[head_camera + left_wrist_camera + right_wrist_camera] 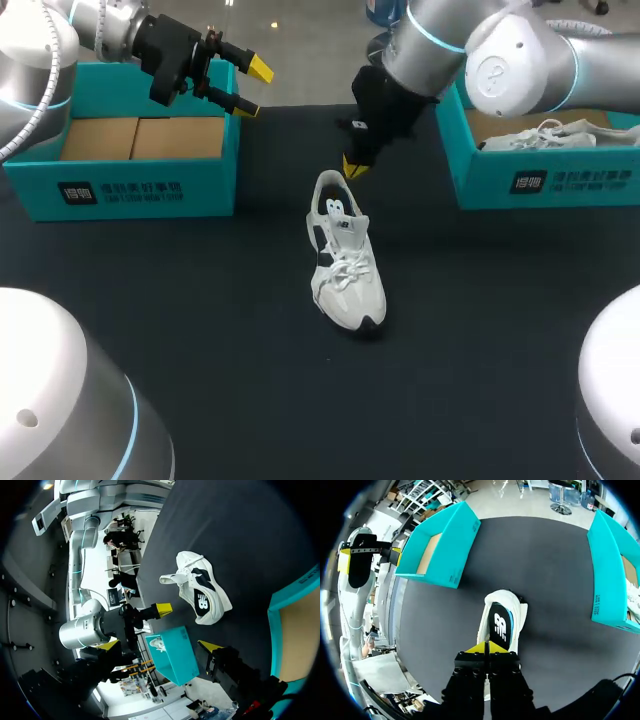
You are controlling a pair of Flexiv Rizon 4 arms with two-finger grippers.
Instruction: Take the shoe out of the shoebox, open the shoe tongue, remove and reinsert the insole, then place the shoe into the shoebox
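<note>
Black tabletop (200,300) bears the unboxed sneaker (345,265); removing its insole seems next, right gripper (355,166) pinched empty, left gripper (252,88) spread wide

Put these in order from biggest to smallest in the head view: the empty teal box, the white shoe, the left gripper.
1. empty teal box, clearly the largest.
2. white shoe.
3. left gripper, open, smallest; it hangs above the table, nearer the camera, so it probably looks bigger than it is.
</note>
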